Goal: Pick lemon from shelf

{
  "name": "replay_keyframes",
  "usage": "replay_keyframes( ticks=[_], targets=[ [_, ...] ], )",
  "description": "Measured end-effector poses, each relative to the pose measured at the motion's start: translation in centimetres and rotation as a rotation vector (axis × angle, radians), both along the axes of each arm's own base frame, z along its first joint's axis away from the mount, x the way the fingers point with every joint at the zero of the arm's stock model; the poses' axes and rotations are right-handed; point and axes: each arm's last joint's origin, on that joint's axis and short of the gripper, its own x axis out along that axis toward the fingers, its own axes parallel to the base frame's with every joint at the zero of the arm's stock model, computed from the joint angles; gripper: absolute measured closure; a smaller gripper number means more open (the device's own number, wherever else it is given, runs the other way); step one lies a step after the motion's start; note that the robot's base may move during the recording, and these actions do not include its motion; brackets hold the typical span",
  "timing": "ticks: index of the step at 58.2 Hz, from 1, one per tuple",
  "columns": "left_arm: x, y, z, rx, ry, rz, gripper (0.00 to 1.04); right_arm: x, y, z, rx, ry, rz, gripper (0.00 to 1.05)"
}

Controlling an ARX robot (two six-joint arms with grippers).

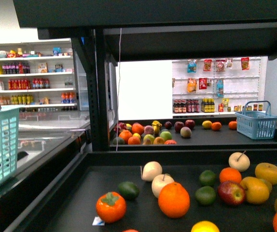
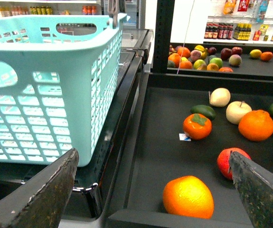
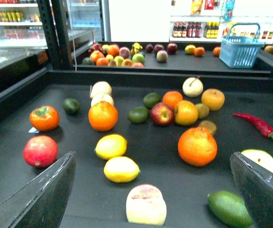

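while the right gripper (image 3: 151,157) is hanging wide open and empty, the lemon (image 3: 121,169) is lying on the shelf (image 3: 141,76) just beside a rounder yellow fruit (image 3: 110,146), so a grasp is risking catching the wrong one or rolling the lemon away. the left gripper (image 2: 153,153) is gaping empty too. the front view is cutting off a half-seen yellow fruit (image 1: 205,226), hiding which it is.

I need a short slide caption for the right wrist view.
Open right gripper above the shelf, facing a lemon among fruit.
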Motion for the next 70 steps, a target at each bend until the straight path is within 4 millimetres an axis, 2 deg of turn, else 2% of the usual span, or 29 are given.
replay_keyframes(
  ticks=[38, 40, 42, 45, 47, 51, 53, 59, 65, 70],
  targets=[
    [0.0, 0.0, 0.0, 0.0, 0.0, 0.0, 0.08, 0.0, 0.0, 0.0, 0.0, 0.0, 0.0, 0.07],
    [0.0, 0.0, -0.1, -0.04, 0.053, -0.031, 0.08, 0.0, 0.0, 0.0, 0.0, 0.0, -0.001, 0.07],
    [0.2, 0.0, -0.4, -0.15, 0.178, -0.085, 0.08, 0.0, 0.0, 0.0, 0.0, 0.0, 0.0, 0.07],
    [0.5, 0.1, -0.5, -0.271, 0.247, -0.108, 0.08, 0.0, 0.0, 0.0, 0.0, 0.0, 0.0, 0.07],
    [0.9, 0.3, 0.3, -0.319, 0.246, -0.115, 0.08, 0.0, 0.0, 0.0, 0.0, 0.0, -0.001, 0.07],
    [2.2, 1.2, 3.5, -0.409, 0.204, -0.138, 0.08, 0.0, 0.0, 0.0, 0.0, 0.0, 0.0, 0.07],
    [3.1, 2.0, 5.2, -0.461, 0.184, -0.137, 0.08, 0.0, 0.0, 0.0, 0.0, 0.0, 0.0, 0.07],
    [5.6, 4.8, 8.6, -0.623, 0.168, -0.111, 0.08, 0.0, 0.0, 0.0, 0.0, 0.0, 0.0, 0.07],
    [7.9, 7.9, 10.4, -0.796, 0.177, -0.063, 0.08, 0.0, 0.0, 0.0, 0.0, 0.0, 0.0, 0.07],
    [9.8, 10.0, 10.8, -0.906, 0.177, -0.017, 0.08, 0.0, 0.0, 0.0, 0.0, 0.0, 0.0, 0.07]
  ],
)
